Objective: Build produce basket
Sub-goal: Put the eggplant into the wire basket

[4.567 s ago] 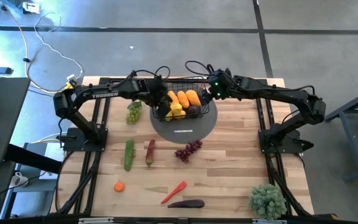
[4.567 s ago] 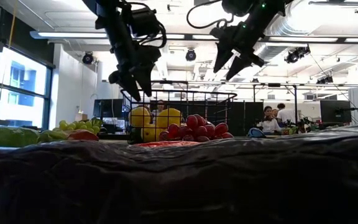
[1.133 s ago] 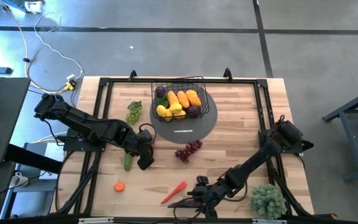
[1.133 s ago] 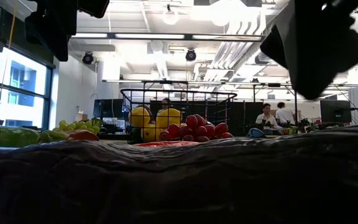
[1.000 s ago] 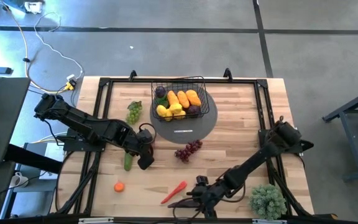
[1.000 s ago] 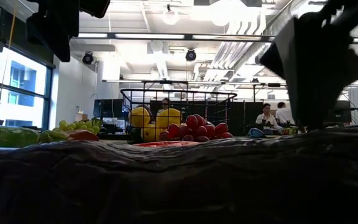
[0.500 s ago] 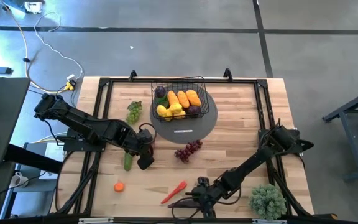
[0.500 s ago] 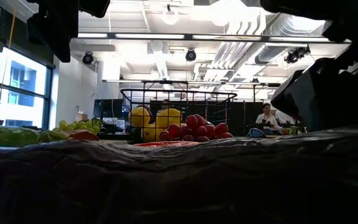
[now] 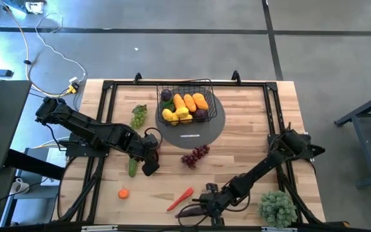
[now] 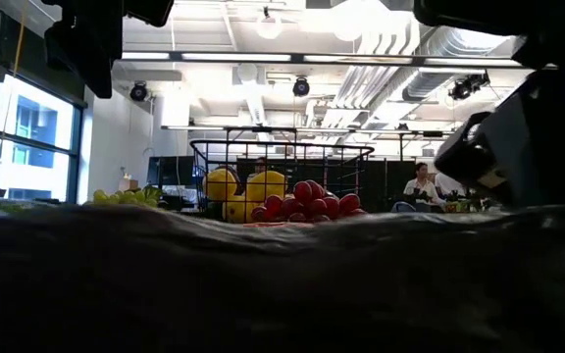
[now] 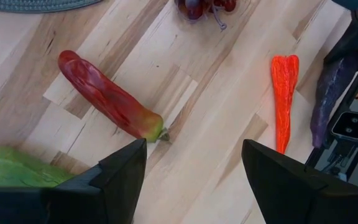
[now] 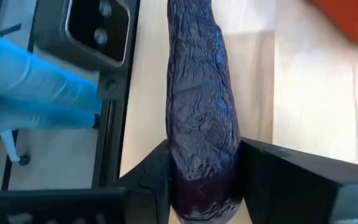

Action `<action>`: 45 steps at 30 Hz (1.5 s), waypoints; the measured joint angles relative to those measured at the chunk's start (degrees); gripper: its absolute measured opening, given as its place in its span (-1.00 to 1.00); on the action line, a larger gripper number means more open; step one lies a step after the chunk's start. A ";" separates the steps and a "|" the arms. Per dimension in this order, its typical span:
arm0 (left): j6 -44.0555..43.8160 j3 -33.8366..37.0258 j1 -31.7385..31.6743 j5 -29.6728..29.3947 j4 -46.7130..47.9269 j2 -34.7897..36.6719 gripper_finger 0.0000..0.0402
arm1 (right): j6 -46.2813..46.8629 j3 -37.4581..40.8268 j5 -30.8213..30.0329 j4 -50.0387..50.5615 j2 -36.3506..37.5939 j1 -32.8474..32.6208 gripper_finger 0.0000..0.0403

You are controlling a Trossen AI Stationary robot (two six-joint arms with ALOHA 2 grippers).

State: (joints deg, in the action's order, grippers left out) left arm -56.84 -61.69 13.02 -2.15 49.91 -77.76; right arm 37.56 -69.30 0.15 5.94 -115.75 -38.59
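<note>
Right tool [image 12: 204, 186] is clamped on the purple eggplant [image 12: 201, 106] down at the tabletop's [image 9: 250, 148] six o'clock edge. Left tool [image 11: 194, 163] hangs spread wide over the red chilli [image 11: 107, 96], basket [image 9: 187, 103] up at twelve.

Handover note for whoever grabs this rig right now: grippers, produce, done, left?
Right gripper: at the table's near edge, jaws around the purple eggplant, which lies flat on the wood.
Left gripper: open, over the dark red chilli, beside the cucumber.
Done: basket on the grey mat holds lemons, orange pieces and a purple fruit.
Left on the table: green grapes, purple grapes, orange-red carrot, small orange fruit, plus the chilli, cucumber and eggplant.
</note>
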 joint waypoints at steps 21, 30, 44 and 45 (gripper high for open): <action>8.38 -0.04 -2.87 -4.77 -0.03 5.43 0.27 | 7.92 0.00 -0.97 8.45 8.43 0.83 -0.42; 11.76 -0.02 -6.62 -7.24 -0.02 10.93 0.27 | 14.13 0.00 -3.25 11.39 13.19 2.68 -0.42; 18.49 -0.02 -10.05 -11.91 -0.06 14.97 0.27 | 13.29 0.00 -15.50 16.47 19.00 13.29 -0.43; 18.53 -0.02 -10.05 -12.32 0.01 14.95 0.27 | 13.15 0.00 -17.00 16.90 19.43 14.22 -0.43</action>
State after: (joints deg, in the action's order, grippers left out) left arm -38.30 -61.71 2.96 -14.47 49.92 -62.81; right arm 50.71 -69.30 -16.86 22.84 -96.32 -24.37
